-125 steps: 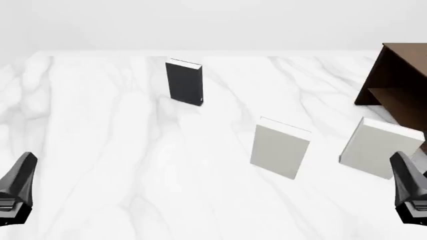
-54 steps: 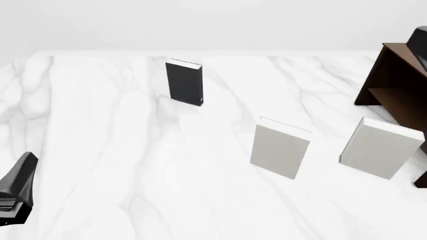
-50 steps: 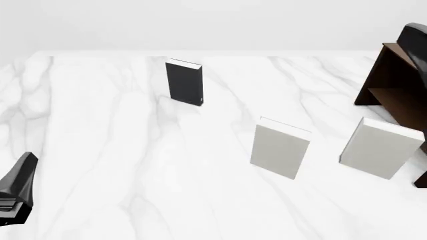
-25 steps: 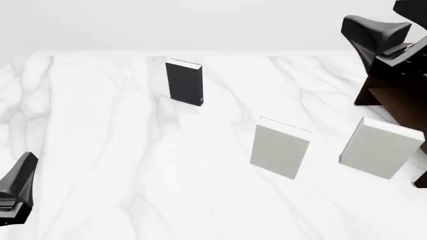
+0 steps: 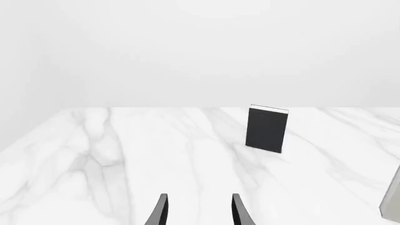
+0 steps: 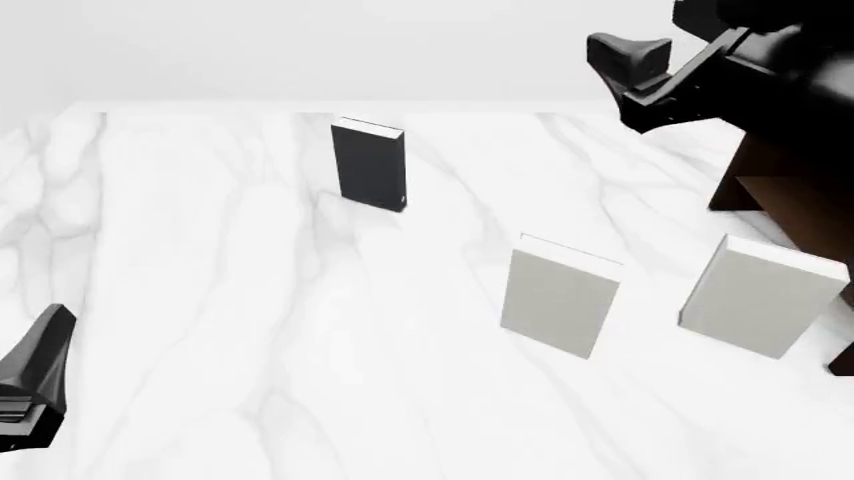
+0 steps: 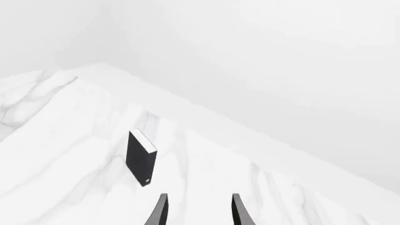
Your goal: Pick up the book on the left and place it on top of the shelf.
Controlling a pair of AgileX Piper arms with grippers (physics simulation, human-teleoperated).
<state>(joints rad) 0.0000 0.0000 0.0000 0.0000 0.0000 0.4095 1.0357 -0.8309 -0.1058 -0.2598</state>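
The book [image 6: 368, 165] is small, dark charcoal with white page edges, and stands upright at the far left-centre of the marble table. It also shows in the left wrist view [image 5: 267, 129] and the right wrist view [image 7: 140, 158]. The dark brown shelf [image 6: 785, 195] stands at the far right, with the right arm partly in front of it. My right gripper [image 6: 625, 75] hangs high in the air, right of the book, open and empty, and its fingers [image 7: 161, 211] are apart. My left gripper [image 6: 47, 340] is low at the near left, open and empty, with its fingers [image 5: 239, 213] apart.
Two larger pale grey-white books stand upright in the near right half, one in the middle [image 6: 561, 298] and one near the shelf [image 6: 761, 295]. An edge of a pale book shows in the left wrist view [image 5: 392, 197]. The white marble table [image 6: 240, 300] stretches out to the left.
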